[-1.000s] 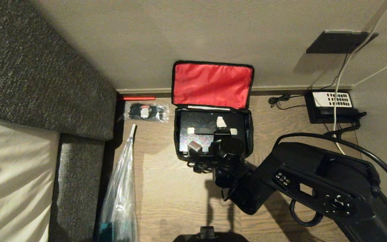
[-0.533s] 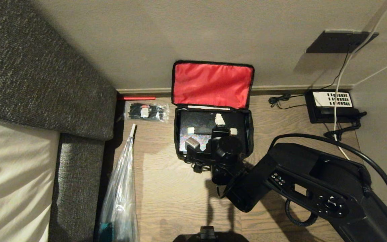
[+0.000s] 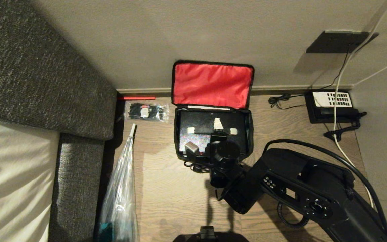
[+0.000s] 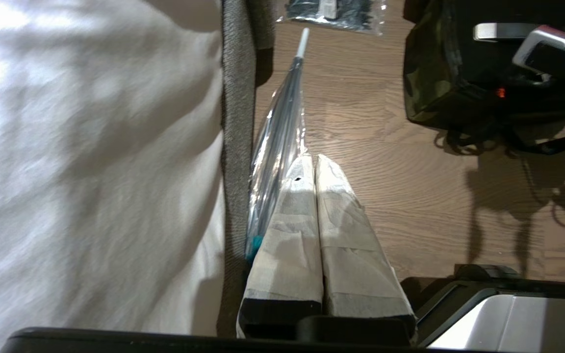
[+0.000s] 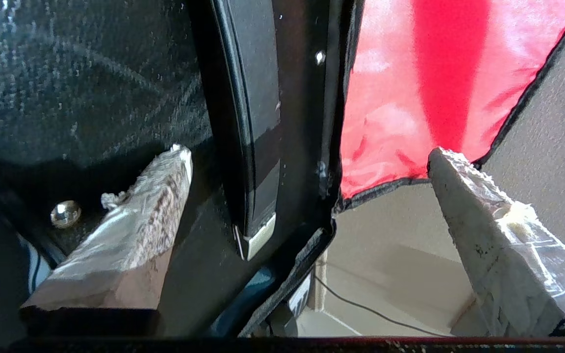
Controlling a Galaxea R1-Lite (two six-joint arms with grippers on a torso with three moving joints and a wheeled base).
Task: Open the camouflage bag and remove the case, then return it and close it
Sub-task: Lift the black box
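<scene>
Wood-plank floor by the wall: camouflage bag lid-open, case inside. Your right gripper is spread wide; the handle lies between its fingers. Centre it, then close. Left gripper: fingers pressed together, parked.

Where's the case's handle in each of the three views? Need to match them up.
Head view: the handle lies across the case inside the open camouflage bag, just beyond the right gripper.
Left wrist view: only the handle's silvery end shows, at the upper right.
Right wrist view: the handle runs lengthwise between the open fingers.
Shared landmark: the red lining of the lid, seen in the head and right wrist views.
</scene>
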